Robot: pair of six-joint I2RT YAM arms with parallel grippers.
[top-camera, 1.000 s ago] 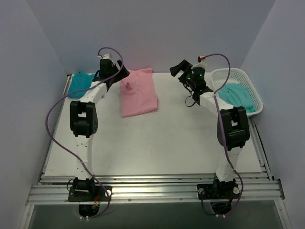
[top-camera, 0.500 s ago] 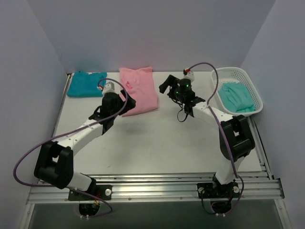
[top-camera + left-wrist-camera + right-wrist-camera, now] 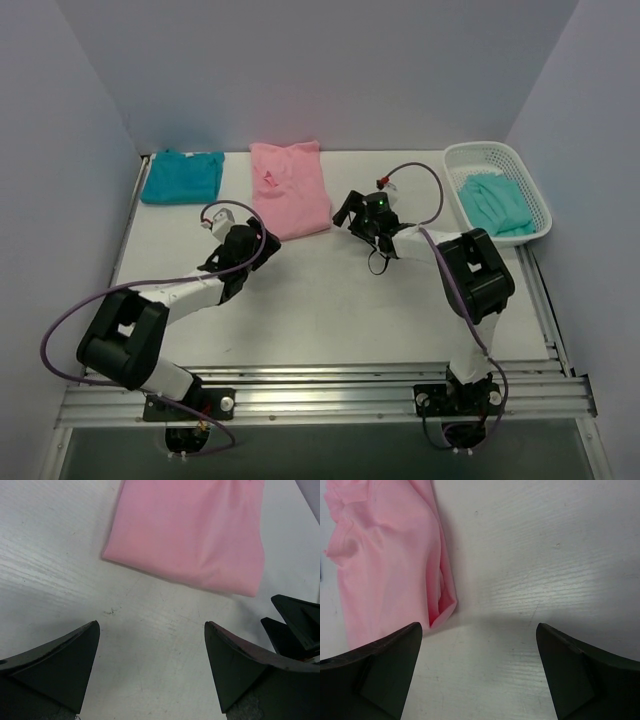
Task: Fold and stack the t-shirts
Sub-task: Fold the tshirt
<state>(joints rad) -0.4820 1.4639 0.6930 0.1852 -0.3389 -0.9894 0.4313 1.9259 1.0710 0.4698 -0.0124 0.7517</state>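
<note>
Pink shirt (image 3: 290, 190) lies folded on tabletop (image 3: 330, 300). Left tool (image 3: 151, 630) and right tool (image 3: 479, 627) spread, empty. Risk: pinching only 1 layer unfolds it when lifted.

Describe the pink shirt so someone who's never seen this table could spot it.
On the white table, look along the far edge, between the deep teal shirt in the left corner and the white mesh basket on the right. The pink shirt lies folded there, the only pink cloth beside teal and white neighbours.

no text, labels, brands, numbers or signs can be read in any view.
</note>
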